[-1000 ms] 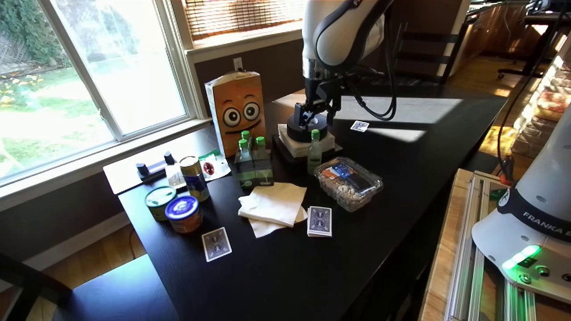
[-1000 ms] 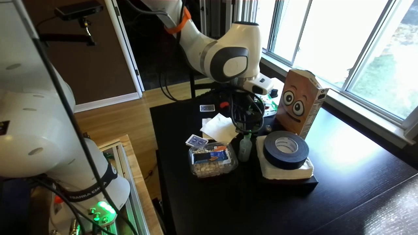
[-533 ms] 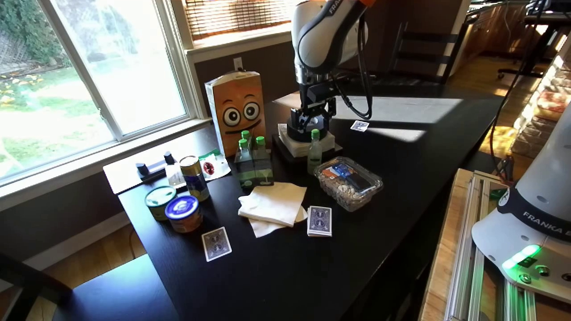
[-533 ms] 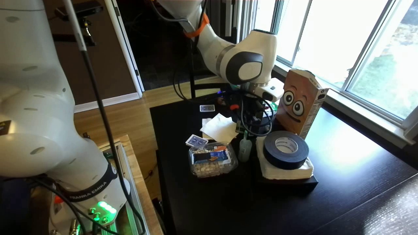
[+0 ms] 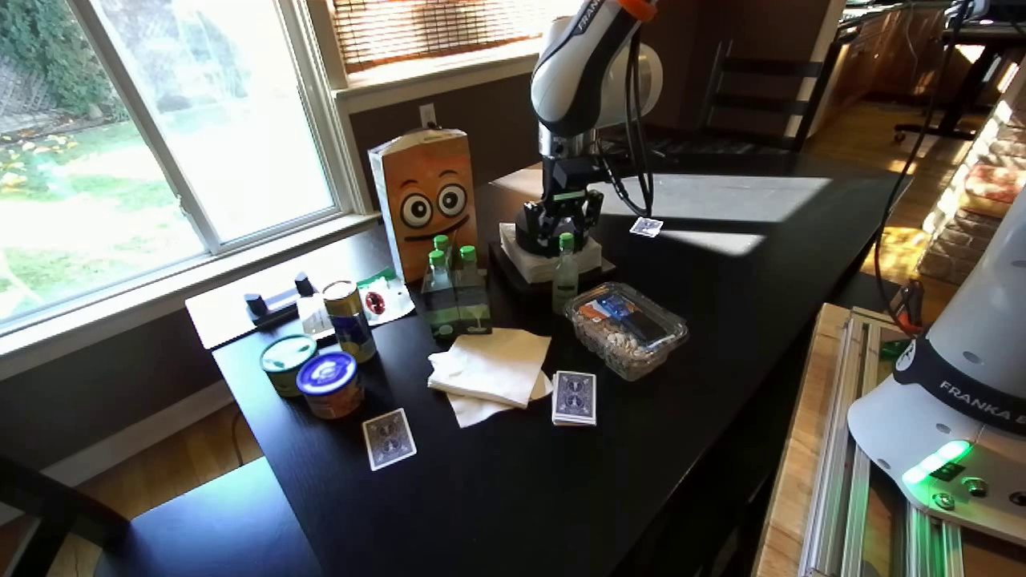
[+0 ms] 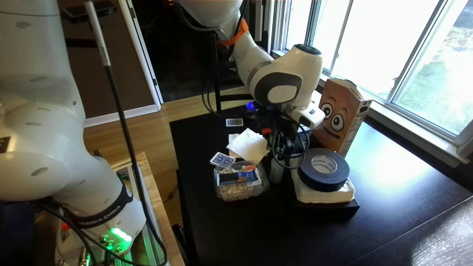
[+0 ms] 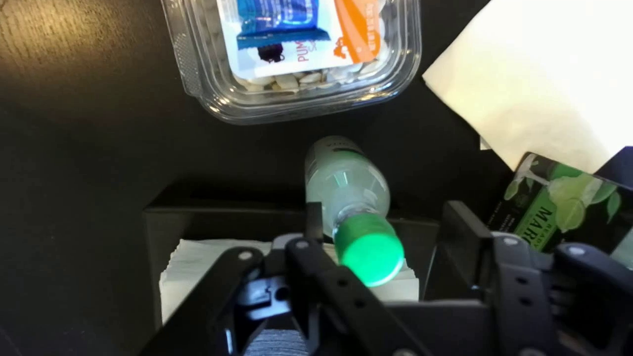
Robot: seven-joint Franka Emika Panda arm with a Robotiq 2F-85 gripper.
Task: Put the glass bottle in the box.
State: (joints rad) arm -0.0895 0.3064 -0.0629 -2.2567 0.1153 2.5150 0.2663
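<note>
- Gripper (image 7: 388,222), one, black, at the end of one white arm (image 6: 284,66): closing, its two fingers (image 7: 467,232) now only partly open. In the wrist view we see one green cap (image 7: 373,252) in the gap between them; whether a finger touches it, we cannot tell.
- Glass bottle (image 7: 346,183), one, slim, translucent, wearing that cap: upright on one dark table (image 5: 513,497), between one clear tub (image 7: 306,112) and one black base (image 7: 222,212), outside the box (image 5: 473,312).
- The box, one, printed in black and green, open at the top: we count three green-capped bottles (image 5: 467,255) standing in it.
- The black base, one: bears one stack of white napkins (image 6: 325,196), with one roll of dark tape (image 6: 324,180) on top.
- The clear tub, one, just beside the bottle: pale seeds (image 7: 287,80), too many for us to number; one blue packet (image 7: 279,17) above them.
- Loose napkins (image 5: 497,365), one pile, off-white, sheets uncounted.
- Card stack (image 5: 575,397), one; single card (image 5: 390,439), one; small card spread (image 5: 646,227), one, whose number we cannot tell.
- Green-lidded tin (image 5: 288,353), one, and blue-lidded tin (image 5: 329,377), one: two round tins, just beside each other.
- Gold-topped can (image 5: 350,320), one, upright near the tins.
- Tall brown carton (image 5: 425,204), one: one printed face, two round eyes; in an exterior view it stands behind the box.
</note>
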